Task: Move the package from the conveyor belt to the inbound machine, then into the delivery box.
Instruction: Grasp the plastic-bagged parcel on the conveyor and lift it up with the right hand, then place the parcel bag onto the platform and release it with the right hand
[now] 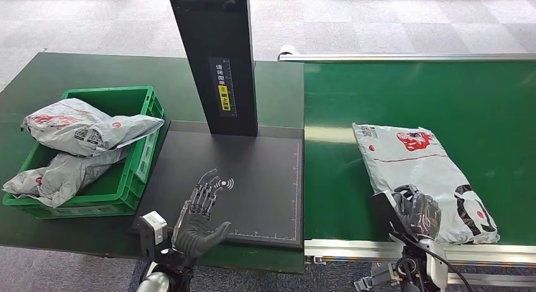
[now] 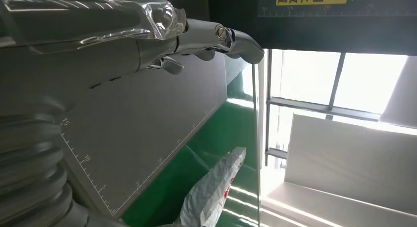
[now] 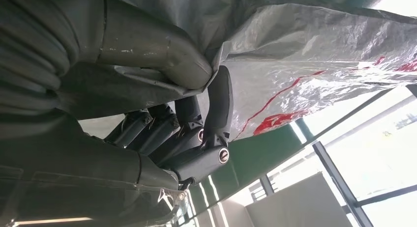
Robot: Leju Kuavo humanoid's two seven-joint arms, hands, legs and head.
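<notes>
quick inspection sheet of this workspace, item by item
surface: green conveyor belt on the right, dark green table on the left
job's things: grey package is held up off the belt; black inbound machine platform bare; green delivery box holds two grey bags
clutter: nothing seen
hands: left hand open over the platform's near edge; right hand pinches the package's near edge
cables: black cable by the right wrist
surroundings: grey tiled floor
</notes>
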